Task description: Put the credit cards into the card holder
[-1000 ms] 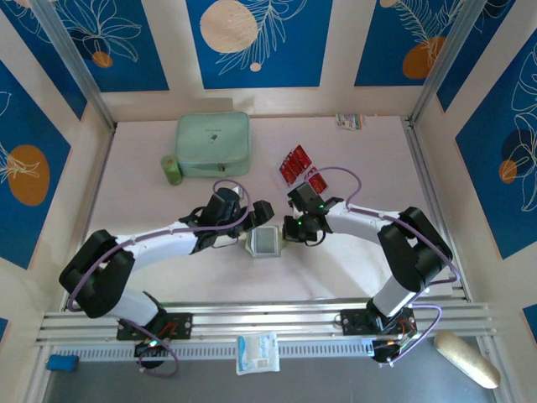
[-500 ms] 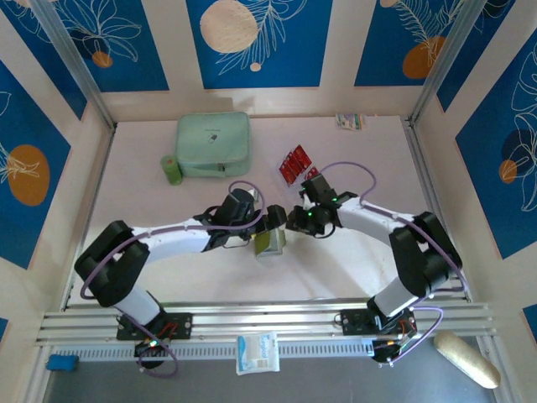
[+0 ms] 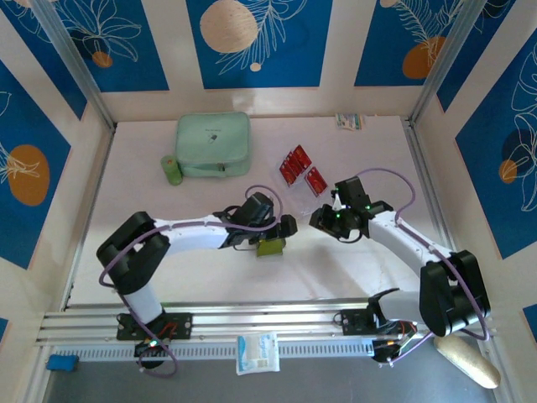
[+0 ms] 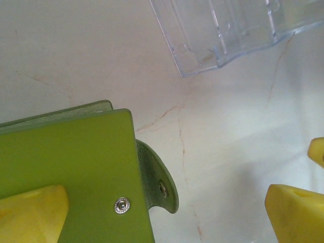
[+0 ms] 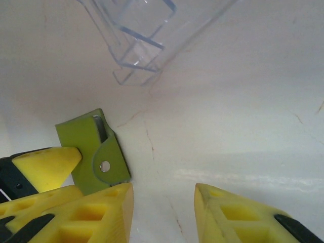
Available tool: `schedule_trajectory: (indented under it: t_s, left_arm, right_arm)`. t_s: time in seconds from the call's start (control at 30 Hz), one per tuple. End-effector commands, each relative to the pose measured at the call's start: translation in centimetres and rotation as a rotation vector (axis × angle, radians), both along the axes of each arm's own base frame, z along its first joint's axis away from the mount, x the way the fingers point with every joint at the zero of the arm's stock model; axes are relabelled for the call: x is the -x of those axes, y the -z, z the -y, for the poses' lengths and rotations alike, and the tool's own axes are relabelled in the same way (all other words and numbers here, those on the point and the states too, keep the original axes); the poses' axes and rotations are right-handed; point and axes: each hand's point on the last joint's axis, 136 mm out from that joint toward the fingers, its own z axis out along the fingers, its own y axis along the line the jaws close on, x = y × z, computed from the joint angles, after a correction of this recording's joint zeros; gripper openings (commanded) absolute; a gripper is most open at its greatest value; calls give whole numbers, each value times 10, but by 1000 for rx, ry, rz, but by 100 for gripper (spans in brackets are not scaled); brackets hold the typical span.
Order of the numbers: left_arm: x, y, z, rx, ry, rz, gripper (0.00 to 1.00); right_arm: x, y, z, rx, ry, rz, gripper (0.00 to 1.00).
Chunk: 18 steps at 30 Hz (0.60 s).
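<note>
Wide-spread, empty jaws on the left gripper (image 4: 162, 202), one finger (image 4: 30, 212) over the folded olive card holder (image 4: 76, 162); half-parted, empty jaws on the right gripper (image 5: 162, 200), just beside it. Likely step: opening the holder where it lies on the table (image 4: 238, 131), near the clear tray (image 4: 228, 30). Pin the cover flat with that left finger, hook the snap tab (image 4: 159, 187) from the right, lift slowly. Avoid skidding it sideways. Fetch the red credit cards (image 3: 294, 164) only afterwards.

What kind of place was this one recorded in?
Probably a robot test booth: a pale table walled in by blue printed panels, with an aluminium rail along the near edge.
</note>
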Motion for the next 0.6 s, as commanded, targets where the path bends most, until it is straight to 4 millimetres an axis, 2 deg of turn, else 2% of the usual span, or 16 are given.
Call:
schedule_trajectory:
  t_s: [0.0, 0.13, 0.23, 0.43, 0.57]
  left_arm:
    - [23, 36, -33, -286, 64, -45, 100]
    - [25, 32, -34, -322, 84, -33, 100]
    - [18, 14, -29, -296, 77, 0, 100]
    - [-1, -51, -13, -144, 54, 89, 100]
    - [-17, -91, -21, -39, 10, 141, 100]
  right_arm:
    - [11, 1, -2, -39, -1, -34, 38]
    - [11, -3, -6, -67, -15, -27, 37]
    - [10, -10, -13, -95, -36, -11, 35]
    - [14, -21, -28, -113, -79, 11, 19]
    - [20, -24, -43, -123, -112, 17, 9]
